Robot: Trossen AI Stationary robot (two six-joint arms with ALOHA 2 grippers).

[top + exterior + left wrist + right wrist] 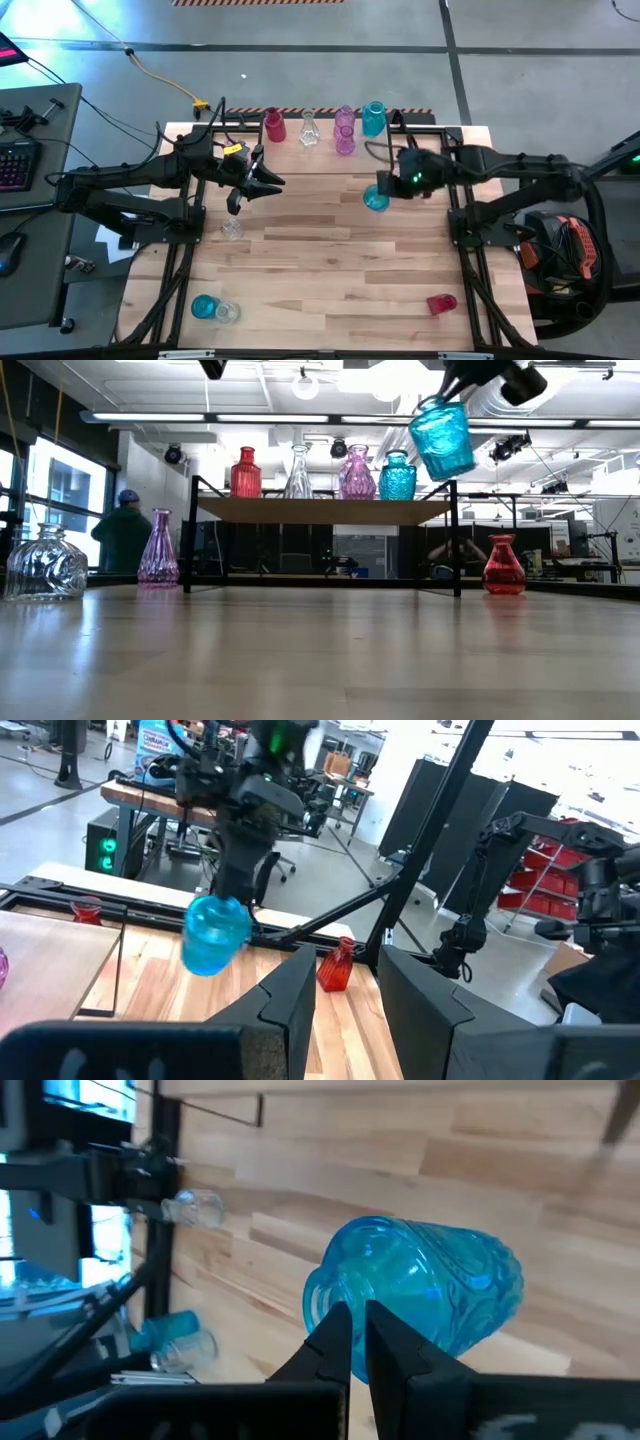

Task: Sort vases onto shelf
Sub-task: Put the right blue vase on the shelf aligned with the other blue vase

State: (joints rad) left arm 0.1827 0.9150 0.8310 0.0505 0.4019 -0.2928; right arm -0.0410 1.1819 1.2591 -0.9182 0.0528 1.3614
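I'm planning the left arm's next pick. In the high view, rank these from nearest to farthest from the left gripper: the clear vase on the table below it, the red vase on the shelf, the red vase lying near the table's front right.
From the left gripper:
1. Clear vase, on the table just in front of it.
2. Red vase on the shelf, at the row's left end, slightly farther.
3. Lying red vase, front right, clearly farthest.

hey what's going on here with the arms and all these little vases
The robot is sorting small glass vases onto a low shelf at the back of the table. The right gripper is shut on the rim of a blue vase, holding it tilted in the air in front of the shelf. The left gripper hangs open and empty over the table. Four vases already stand on the shelf: red, clear, purple and teal. Others wait on the table, including a red one.
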